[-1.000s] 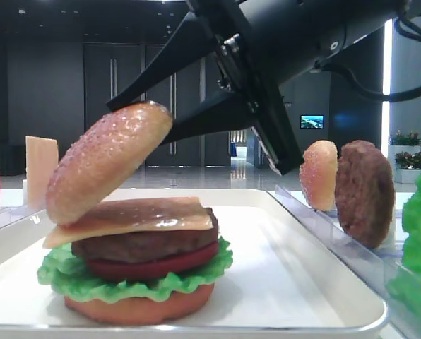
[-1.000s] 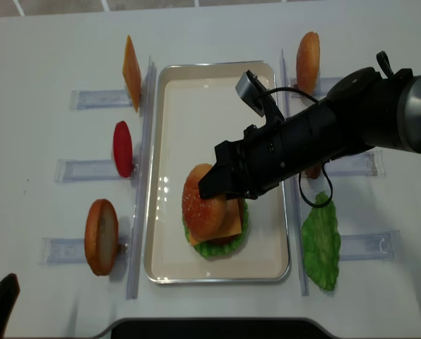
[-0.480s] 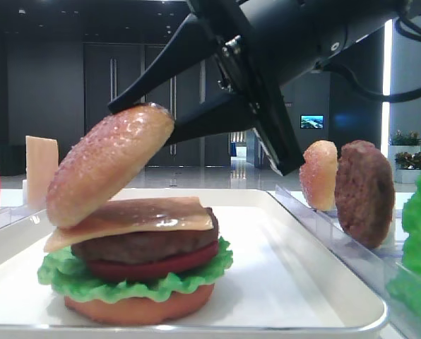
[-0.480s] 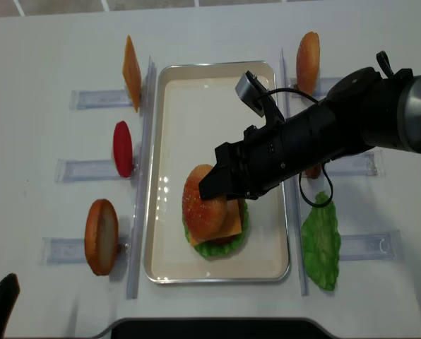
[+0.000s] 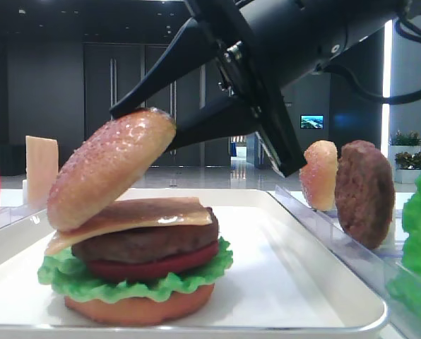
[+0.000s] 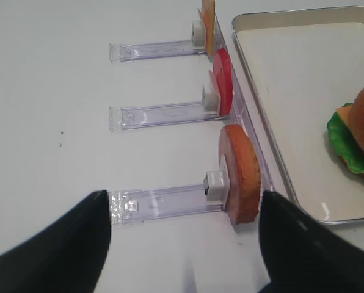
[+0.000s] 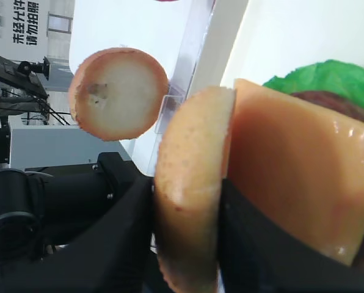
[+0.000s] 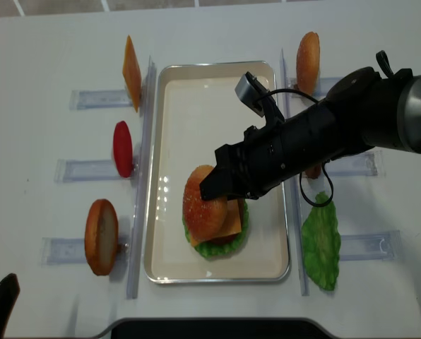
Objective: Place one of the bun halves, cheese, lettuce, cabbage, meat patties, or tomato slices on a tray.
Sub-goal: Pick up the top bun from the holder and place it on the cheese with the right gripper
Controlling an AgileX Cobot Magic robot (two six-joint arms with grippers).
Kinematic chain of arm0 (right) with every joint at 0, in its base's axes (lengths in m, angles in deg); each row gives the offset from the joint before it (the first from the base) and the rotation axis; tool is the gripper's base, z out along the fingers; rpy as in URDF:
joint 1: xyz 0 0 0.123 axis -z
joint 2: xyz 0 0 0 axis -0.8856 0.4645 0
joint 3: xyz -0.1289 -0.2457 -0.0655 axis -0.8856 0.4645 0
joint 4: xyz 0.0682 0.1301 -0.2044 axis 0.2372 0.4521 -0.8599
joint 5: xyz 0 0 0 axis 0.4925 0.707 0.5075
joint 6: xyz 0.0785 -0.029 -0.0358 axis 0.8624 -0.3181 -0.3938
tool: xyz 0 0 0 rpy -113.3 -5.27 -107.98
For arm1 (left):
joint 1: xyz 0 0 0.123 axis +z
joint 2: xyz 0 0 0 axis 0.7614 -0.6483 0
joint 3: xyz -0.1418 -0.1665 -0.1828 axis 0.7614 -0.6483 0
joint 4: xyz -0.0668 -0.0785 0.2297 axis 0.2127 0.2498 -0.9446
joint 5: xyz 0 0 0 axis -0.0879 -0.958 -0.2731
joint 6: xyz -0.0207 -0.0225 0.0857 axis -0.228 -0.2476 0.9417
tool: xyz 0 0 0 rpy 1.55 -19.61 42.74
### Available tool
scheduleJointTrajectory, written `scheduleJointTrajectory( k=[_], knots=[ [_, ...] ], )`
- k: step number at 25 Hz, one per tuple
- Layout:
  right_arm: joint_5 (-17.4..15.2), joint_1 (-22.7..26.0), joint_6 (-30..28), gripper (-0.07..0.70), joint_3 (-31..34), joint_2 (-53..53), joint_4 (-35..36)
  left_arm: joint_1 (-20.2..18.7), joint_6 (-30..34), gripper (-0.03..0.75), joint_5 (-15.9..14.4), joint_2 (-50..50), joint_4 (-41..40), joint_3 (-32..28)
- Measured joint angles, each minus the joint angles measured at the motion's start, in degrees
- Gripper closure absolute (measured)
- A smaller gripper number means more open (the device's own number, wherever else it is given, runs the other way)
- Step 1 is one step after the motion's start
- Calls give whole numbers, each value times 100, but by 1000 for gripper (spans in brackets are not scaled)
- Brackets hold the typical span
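My right gripper (image 8: 212, 189) is shut on the domed, speckled bun top (image 5: 110, 168), pinching its rim between both fingers (image 7: 121, 244). The bun top hangs tilted over a stack on the white tray (image 8: 196, 92), its low left edge against the cheese (image 5: 143, 217). Under the cheese lie a meat patty (image 5: 150, 244), a tomato slice (image 5: 157, 267), lettuce (image 5: 126, 282) and a flat bun base (image 5: 140, 308). My left gripper (image 6: 182, 259) is open and holds nothing, low over the table left of the tray.
Clear racks flank the tray. The left ones hold a cheese slice (image 8: 131, 73), a tomato slice (image 8: 123, 148) and a bun half (image 8: 101, 236). The right ones hold a paler bun top (image 8: 308, 60), a patty (image 5: 364, 192) and a lettuce leaf (image 8: 321, 244).
The held end of the bun top has sunk slightly toward the stack, with the right gripper following. The left gripper has not moved.
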Motion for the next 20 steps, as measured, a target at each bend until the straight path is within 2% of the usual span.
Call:
scheduleJointTrajectory(
  k=[20],
  knots=[
    [186,0,-4,363,0,0,-113,0,0,139,0,0,0,0]
  ],
)
